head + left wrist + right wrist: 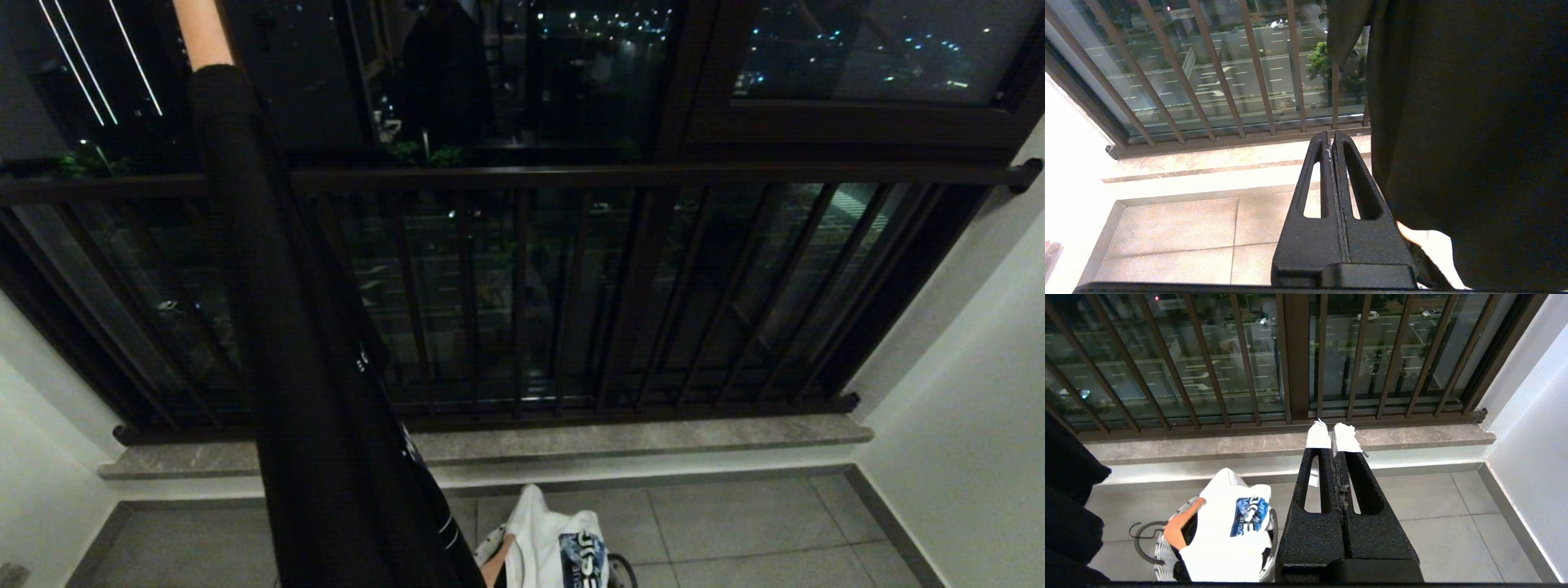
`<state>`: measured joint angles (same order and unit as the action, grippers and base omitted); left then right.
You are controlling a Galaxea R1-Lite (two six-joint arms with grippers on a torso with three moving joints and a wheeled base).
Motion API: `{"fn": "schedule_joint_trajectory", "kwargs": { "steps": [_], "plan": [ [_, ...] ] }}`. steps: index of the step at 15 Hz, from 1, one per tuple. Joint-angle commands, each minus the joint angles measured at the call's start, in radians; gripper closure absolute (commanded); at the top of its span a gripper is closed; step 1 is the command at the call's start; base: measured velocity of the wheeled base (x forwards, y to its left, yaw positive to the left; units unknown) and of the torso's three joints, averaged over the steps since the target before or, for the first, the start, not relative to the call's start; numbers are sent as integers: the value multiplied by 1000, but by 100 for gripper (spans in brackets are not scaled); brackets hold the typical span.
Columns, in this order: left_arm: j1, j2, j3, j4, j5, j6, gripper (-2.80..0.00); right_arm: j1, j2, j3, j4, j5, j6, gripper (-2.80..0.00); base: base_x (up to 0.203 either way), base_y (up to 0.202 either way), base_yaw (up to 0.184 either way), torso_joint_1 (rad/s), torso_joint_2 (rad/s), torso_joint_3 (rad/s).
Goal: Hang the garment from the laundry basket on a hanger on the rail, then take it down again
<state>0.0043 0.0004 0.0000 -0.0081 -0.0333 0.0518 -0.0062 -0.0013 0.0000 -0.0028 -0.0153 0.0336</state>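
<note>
The laundry basket point(1161, 555) stands on the tiled floor near the window sill; its black rim point(622, 572) shows at the bottom edge of the head view. A white garment point(1229, 531) with a blue print fills it point(547, 543). An orange hanger point(1182, 522) with a black hook point(1141, 539) lies in the basket beside the garment. My right gripper point(1333, 430), white tape on its tips, is shut and empty, above and to the right of the basket. My left gripper point(1332, 136) is also shut and empty, over bare tiles. The rail is out of view.
A person in black clothing point(326, 408) stands close on my left with one arm point(202, 33) raised; the cloth point(1474, 122) hangs right beside my left gripper. The dark balcony railing point(571, 175) and stone sill point(653, 437) lie ahead. A white wall point(963, 408) closes the right.
</note>
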Motion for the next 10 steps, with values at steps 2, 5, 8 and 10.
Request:
{"fn": "schedule_joint_trajectory", "kwargs": {
  "steps": [2, 5, 8, 10],
  "plan": [
    [0, -2, 3, 0, 1, 0, 0, 0, 0, 0, 0, 0, 0, 0, 0, 0, 0, 0, 0, 0],
    [0, -2, 3, 0, 0, 0, 0, 0, 0, 0, 0, 0, 0, 0, 0, 0, 0, 0, 0, 0],
    [0, -2, 3, 0, 0, 0, 0, 0, 0, 0, 0, 0, 0, 0, 0, 0, 0, 0, 0, 0],
    [0, -2, 3, -1, 0, 0, 0, 0, 0, 0, 0, 0, 2, 0, 0, 0, 0, 0, 0, 0]
  ]
}}
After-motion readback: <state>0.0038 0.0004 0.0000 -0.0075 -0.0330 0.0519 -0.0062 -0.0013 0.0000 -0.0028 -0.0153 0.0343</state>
